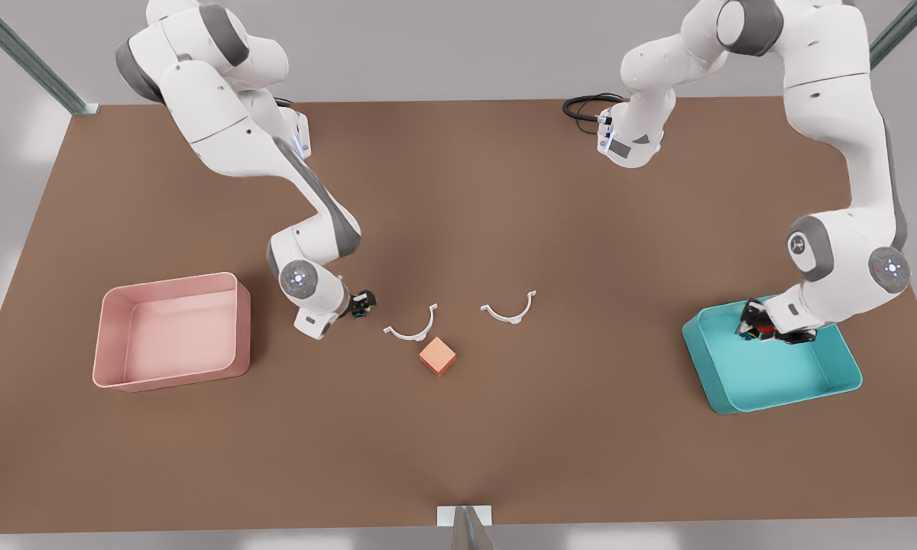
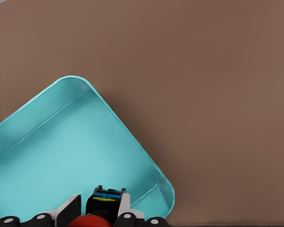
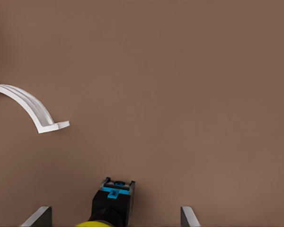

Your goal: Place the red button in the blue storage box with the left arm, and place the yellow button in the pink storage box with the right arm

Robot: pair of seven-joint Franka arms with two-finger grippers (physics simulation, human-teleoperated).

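My left gripper (image 1: 756, 330) hangs over the blue storage box (image 1: 779, 378) at the front view's right, shut on the red button (image 1: 764, 331). In the left wrist view the red button (image 2: 90, 221) sits between the closed-in fingers (image 2: 125, 205), above the blue storage box's floor (image 2: 61, 151) near one corner. My right gripper (image 1: 355, 305) is low over the table, left of centre and right of the pink storage box (image 1: 172, 328). My right gripper (image 3: 113, 218) is open. The yellow button (image 3: 111, 201) lies between the fingers (image 3: 38, 216) with a gap on each side.
Two white curved brackets (image 1: 411, 328) (image 1: 510, 309) lie mid-table, with an orange cube (image 1: 437, 356) just in front of them. One bracket (image 3: 28, 106) shows in the right wrist view. A black cable (image 1: 584, 107) lies at the far edge.
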